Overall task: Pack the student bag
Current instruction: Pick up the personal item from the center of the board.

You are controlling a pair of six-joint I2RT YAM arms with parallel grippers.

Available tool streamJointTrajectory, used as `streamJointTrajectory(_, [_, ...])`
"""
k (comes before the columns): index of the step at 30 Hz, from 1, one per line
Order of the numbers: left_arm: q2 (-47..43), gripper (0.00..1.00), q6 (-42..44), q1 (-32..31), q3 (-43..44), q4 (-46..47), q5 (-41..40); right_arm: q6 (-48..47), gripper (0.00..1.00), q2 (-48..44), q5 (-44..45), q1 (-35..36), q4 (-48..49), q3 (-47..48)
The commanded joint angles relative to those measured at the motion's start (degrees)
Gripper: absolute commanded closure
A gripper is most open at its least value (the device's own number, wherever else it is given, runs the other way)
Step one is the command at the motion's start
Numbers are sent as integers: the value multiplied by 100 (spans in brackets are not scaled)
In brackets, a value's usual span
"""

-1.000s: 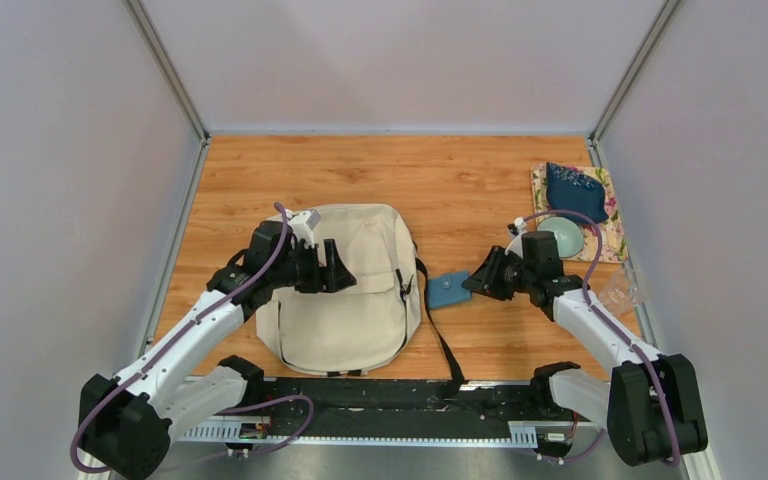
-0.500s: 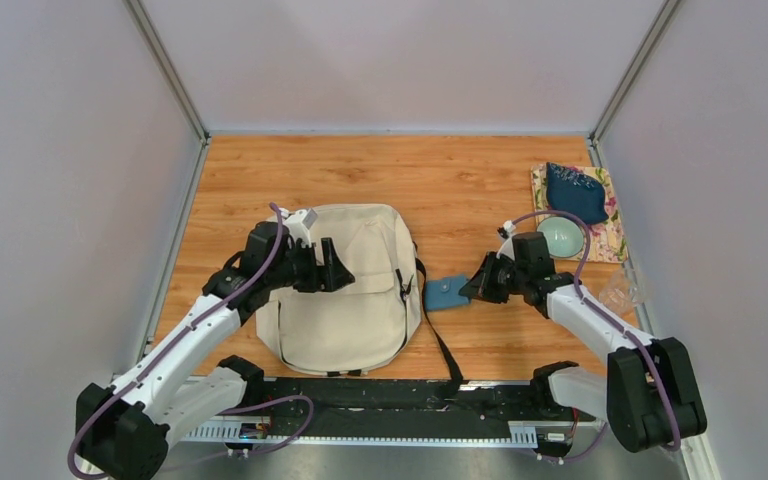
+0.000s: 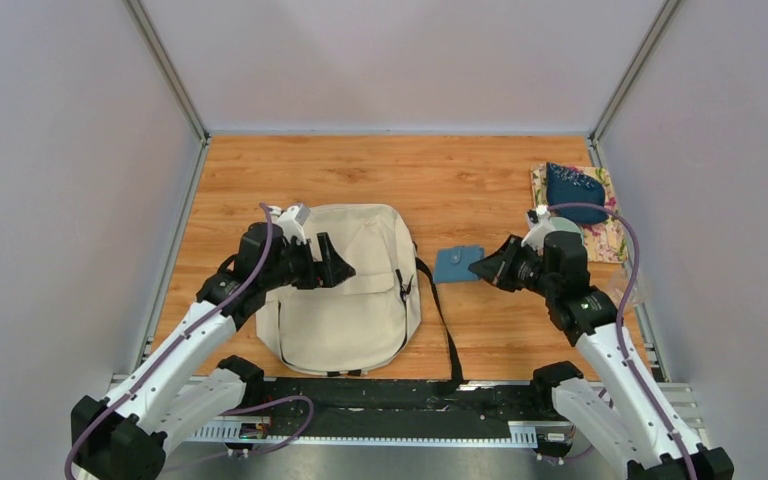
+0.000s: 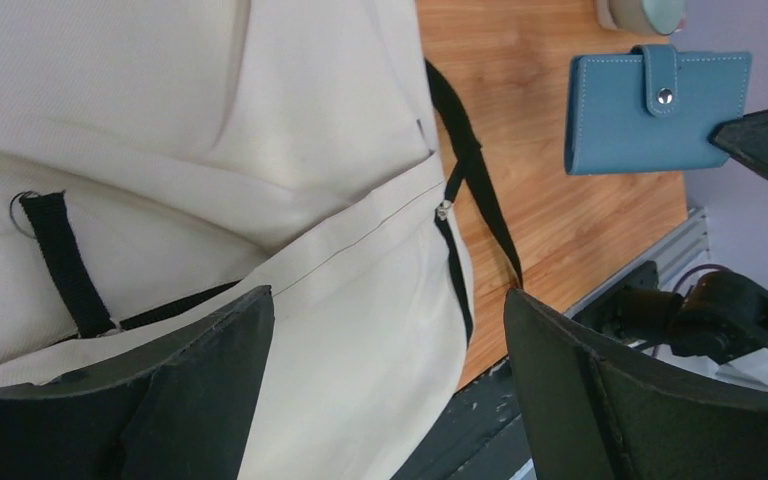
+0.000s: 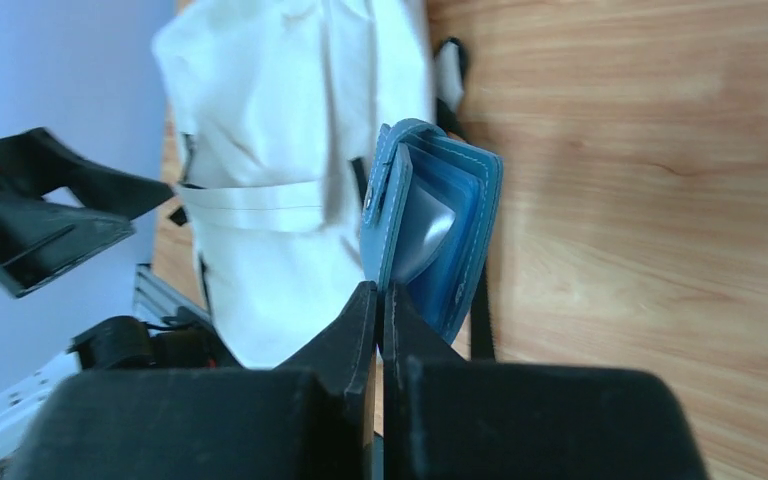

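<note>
The student bag (image 3: pixel 355 285), a cream canvas backpack with black straps, lies flat on the wooden table, left of centre; it also shows in the left wrist view (image 4: pixel 210 150) and the right wrist view (image 5: pixel 280 130). My left gripper (image 3: pixel 338 268) is open and empty, hovering over the bag's upper left part. My right gripper (image 3: pixel 482 268) is shut on one edge of the small teal wallet (image 3: pixel 458 264), holding it above the table to the right of the bag. The wallet also shows in the right wrist view (image 5: pixel 438 235) and the left wrist view (image 4: pixel 650 110).
A floral mat (image 3: pixel 600 215) at the far right holds a dark blue pouch (image 3: pixel 574 189) and a pale round object, partly hidden by my right arm. A clear plastic item (image 3: pixel 628 290) lies by the right wall. A black strap (image 3: pixel 444 330) trails from the bag toward the front rail.
My right gripper has lifted the teal wallet off the table and carried it up and back; the right arm has straightened. My left gripper rose slightly over the bag.
</note>
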Motion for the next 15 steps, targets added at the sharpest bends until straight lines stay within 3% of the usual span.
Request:
streamJointTrajectory(1, [-139, 7, -406, -21, 50, 825, 371, 790, 100, -296, -725, 27, 488, 97])
streamJointTrajectory(5, [-52, 7, -818, -30, -169, 1755, 811, 1398, 100, -262, -1210, 368, 1594, -62])
streamJointTrajectory(11, [185, 7, -1573, -21, -626, 3221, 1462, 1522, 100, 55, -973, 1334, 2104, 114])
streamJointTrajectory(15, [282, 7, -1716, -21, -767, 3551, 1638, 1917, 100, 257, -929, 1705, 2808, 0])
